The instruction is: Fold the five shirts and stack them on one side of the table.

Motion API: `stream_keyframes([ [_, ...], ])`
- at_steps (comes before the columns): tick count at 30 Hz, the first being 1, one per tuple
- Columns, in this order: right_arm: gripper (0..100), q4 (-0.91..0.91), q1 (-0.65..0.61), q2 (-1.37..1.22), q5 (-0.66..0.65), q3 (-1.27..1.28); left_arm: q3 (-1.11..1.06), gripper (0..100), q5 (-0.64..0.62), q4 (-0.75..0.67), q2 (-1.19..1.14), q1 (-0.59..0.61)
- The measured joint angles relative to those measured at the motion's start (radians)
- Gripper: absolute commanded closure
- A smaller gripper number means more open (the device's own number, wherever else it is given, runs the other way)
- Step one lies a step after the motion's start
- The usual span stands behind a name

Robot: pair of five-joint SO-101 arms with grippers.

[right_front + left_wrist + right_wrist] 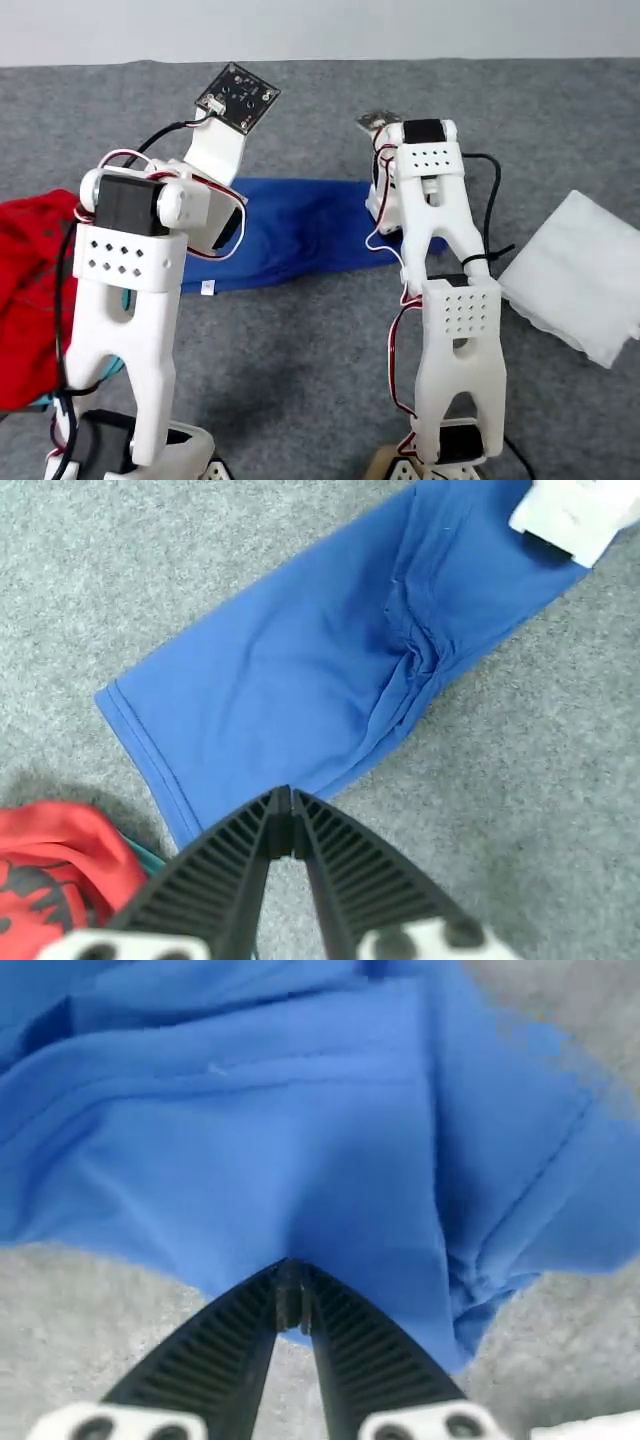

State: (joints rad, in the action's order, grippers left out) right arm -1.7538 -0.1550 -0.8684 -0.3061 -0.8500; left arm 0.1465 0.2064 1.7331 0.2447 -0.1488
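Blue shirt (pixel 300 1140) pinched in right gripper (pixel 290 1305)

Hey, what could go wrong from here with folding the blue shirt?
The left end effector is shut high above the edge of the blue shirt, so a lift would catch no cloth. The right end effector is shut at another edge; any pinch there looks thin and could slip. The shirt is bunched near its middle, so folding may trap wrinkles.
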Motion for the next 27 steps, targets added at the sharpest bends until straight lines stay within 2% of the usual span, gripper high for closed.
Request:
stream_keyframes([
  [7,98.8,0.000,0.032,0.008,-0.038,0.089,0.000,99,0.000,-0.008,0.000,0.000],
  [13,98.8,0.000,0.031,0.118,-0.069,0.241,0.000,99,0.000,-0.018,0.000,0.000],
  [22,98.8,0.015,0.023,0.193,-0.072,0.215,0.000,99,0.000,-0.046,0.000,0.000],
  [27,98.8,0.107,-0.006,0.193,-0.072,0.176,0.000,99,0.000,-0.046,0.000,0.000],
])
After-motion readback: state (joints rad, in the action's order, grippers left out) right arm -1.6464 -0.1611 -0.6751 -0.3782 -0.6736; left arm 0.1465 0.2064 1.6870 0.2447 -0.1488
